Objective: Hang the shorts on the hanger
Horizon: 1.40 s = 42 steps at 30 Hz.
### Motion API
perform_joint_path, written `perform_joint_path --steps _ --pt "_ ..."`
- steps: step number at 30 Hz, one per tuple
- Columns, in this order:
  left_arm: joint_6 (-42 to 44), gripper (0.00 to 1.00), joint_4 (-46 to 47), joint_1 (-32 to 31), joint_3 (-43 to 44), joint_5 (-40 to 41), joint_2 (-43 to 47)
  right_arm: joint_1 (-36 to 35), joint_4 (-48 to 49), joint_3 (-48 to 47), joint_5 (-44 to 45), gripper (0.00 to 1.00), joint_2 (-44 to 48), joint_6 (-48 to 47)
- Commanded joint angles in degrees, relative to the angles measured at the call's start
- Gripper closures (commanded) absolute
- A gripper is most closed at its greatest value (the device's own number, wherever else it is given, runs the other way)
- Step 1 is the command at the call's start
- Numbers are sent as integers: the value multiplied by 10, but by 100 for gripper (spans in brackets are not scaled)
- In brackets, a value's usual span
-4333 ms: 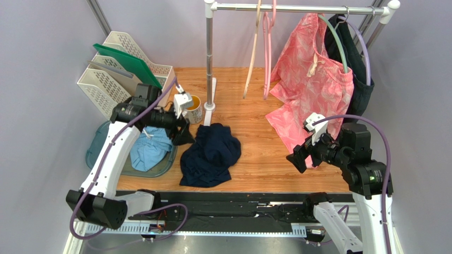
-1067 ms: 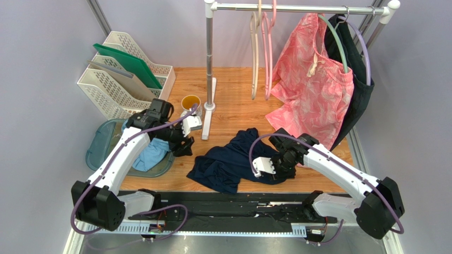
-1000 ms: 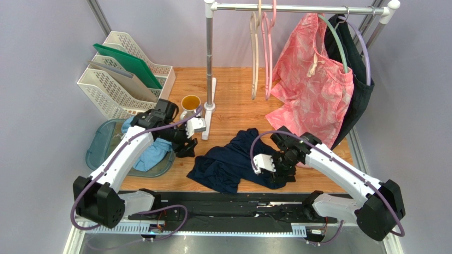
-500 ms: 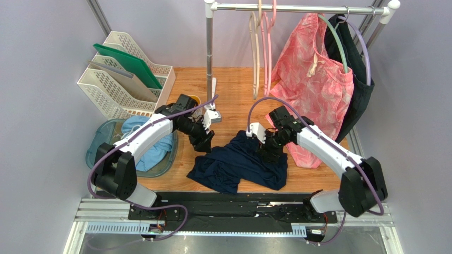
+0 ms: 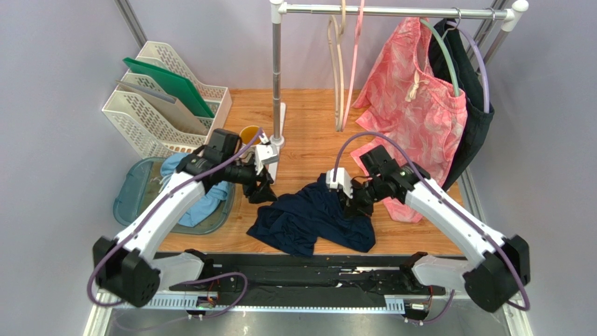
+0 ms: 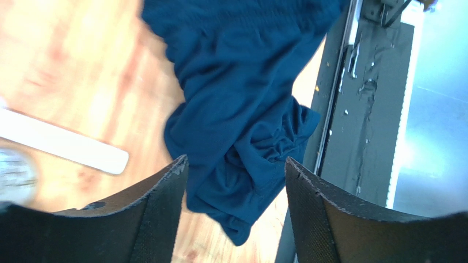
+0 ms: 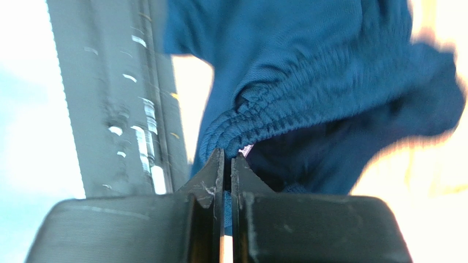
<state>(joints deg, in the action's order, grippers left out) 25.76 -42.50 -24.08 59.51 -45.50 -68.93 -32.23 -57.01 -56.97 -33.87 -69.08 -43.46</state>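
Left end effector (image 6: 233, 164) has been pulled back toward frame left, jaws held apart above the shorts (image 5: 308, 220). Right end effector (image 7: 227, 156) is clamped on their waistband (image 7: 258, 123), mid-frame.

Top camera looking down from high behind the rig; both wrist cameras pointing close at the tabletop (image 6: 82, 82), sharing the shorts (image 6: 241, 109)

The navy shorts (image 5: 308, 220) lie crumpled on the bench (image 5: 315, 150) near its front edge. The pink hanger (image 5: 354, 63) hangs tilted from the rail (image 5: 399, 10)
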Motion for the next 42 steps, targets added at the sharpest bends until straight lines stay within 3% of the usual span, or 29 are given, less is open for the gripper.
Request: perform_joint_path --steps 1,5,7,11,13,19,23,28,32,35,42 --pt "29 29 -13 10 -18 -21 94 -111 45 -5 -27 100 89 94" --pt "102 29 -85 11 -25 -34 169 -242 187 3 67 100 117 171" --pt "182 27 -131 10 -45 -54 200 -258 236 -8 81 100 99 201" --pt "206 26 -142 10 -98 -8 282 -281 362 -50 122 100 14 277" --pt "216 27 -151 11 -104 17 292 -286 375 -105 129 100 -57 297" --pt "168 28 -117 11 -118 32 317 -290 410 -216 211 100 -166 346" --pt "120 28 -55 12 -150 87 364 -300 410 -182 180 100 -147 332" --pt "42 26 -17 16 -157 72 371 -319 473 -120 213 100 -125 380" --pt "-2 25 20 16 -140 109 366 -305 478 -176 278 100 -148 453" --pt "-25 24 25 16 -98 95 344 -288 460 -221 278 100 -142 493" --pt "-45 22 53 15 -63 81 327 -285 441 -232 295 100 -43 559"
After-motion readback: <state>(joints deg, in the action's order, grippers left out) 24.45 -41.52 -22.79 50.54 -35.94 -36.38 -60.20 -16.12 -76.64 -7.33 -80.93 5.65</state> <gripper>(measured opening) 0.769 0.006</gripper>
